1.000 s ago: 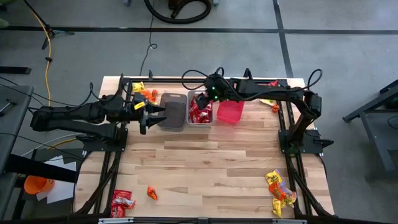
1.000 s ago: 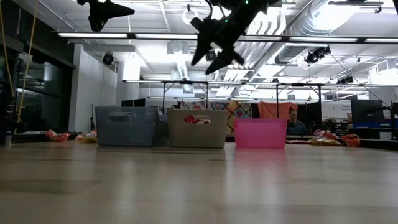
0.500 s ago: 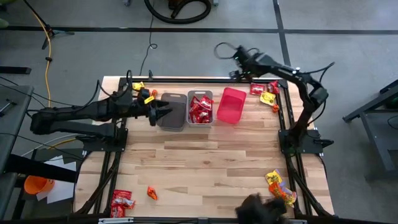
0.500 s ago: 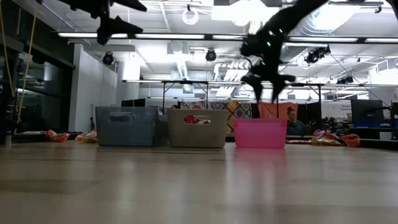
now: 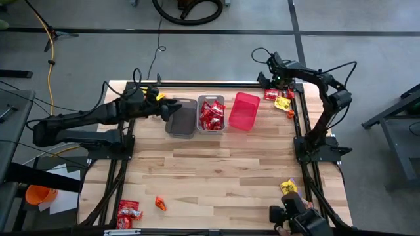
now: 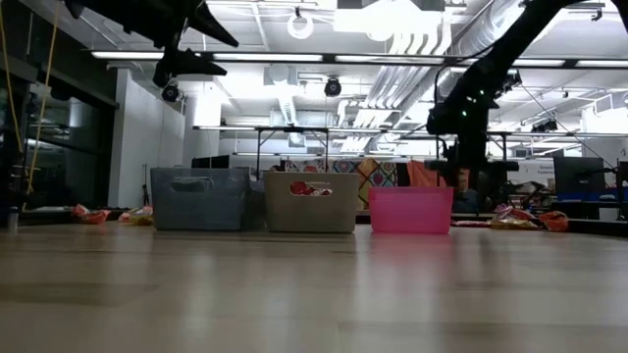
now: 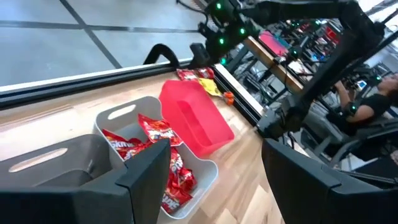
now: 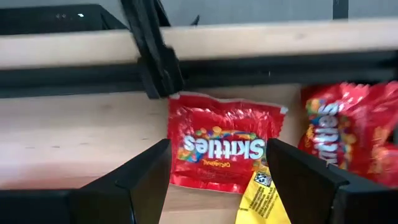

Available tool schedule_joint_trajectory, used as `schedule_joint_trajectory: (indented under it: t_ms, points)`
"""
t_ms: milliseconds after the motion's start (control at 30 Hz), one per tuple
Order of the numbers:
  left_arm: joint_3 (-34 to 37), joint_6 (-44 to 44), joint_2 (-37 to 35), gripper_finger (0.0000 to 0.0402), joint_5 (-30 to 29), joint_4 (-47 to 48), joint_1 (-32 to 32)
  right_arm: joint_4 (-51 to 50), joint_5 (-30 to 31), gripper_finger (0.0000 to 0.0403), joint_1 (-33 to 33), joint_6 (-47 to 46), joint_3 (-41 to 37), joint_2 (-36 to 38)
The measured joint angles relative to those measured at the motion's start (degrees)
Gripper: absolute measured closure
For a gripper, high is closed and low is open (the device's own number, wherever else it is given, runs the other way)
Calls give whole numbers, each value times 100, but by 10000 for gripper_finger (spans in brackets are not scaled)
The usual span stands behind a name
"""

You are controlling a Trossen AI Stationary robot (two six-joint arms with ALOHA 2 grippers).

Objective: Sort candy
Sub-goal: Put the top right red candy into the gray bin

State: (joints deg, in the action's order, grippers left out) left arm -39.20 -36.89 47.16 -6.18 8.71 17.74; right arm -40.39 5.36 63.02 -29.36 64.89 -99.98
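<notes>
Candy lies in piles at the table's corners: red and yellow packets at the far right (image 5: 278, 98), orange and yellow ones at the far left (image 5: 149, 96), and a few at the near left (image 5: 128, 211) and near right (image 5: 288, 187). More red packets fill the middle bin (image 5: 212, 113). My right gripper (image 5: 270, 80) hovers open over the far right pile. In the right wrist view its fingers (image 8: 221, 186) stand on either side of a red Skittles packet (image 8: 221, 148), with a yellow packet (image 8: 261, 200) beside it. My left gripper (image 5: 174, 105) is open, high above the dark bin (image 5: 182, 119).
Three bins stand in a row near the far edge: dark, grey (image 6: 310, 202) and pink (image 5: 244, 111). A black frame rail (image 8: 186, 74) runs along the far edge just behind the Skittles packet. A dark shape (image 5: 296, 220) shows at the near right corner. The table's middle (image 5: 216, 170) is bare wood.
My right gripper has swung from above the middle bin toward the table's far right corner and come down over the candy there. My left gripper has moved a little toward the far edge and right, over the dark bin. A dark shape has appeared at the near right pile, which it now partly covers.
</notes>
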Motion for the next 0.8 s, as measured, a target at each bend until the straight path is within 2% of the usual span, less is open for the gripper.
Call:
schedule_joint_trajectory:
  t_ms: [233,600,700,800]
  points:
    - [0,-103,0,161,108,0,158,668,-45,149,-43,-170,-399,-16]
    - [0,-343,0,161,404,0,186,664,164,180,-93,-136,-48,-700]
    - [0,-351,-1,161,451,3,186,621,277,210,-122,-19,-49,-719]
    - [1,-352,-36,161,533,8,186,481,278,271,-128,234,-51,-706]
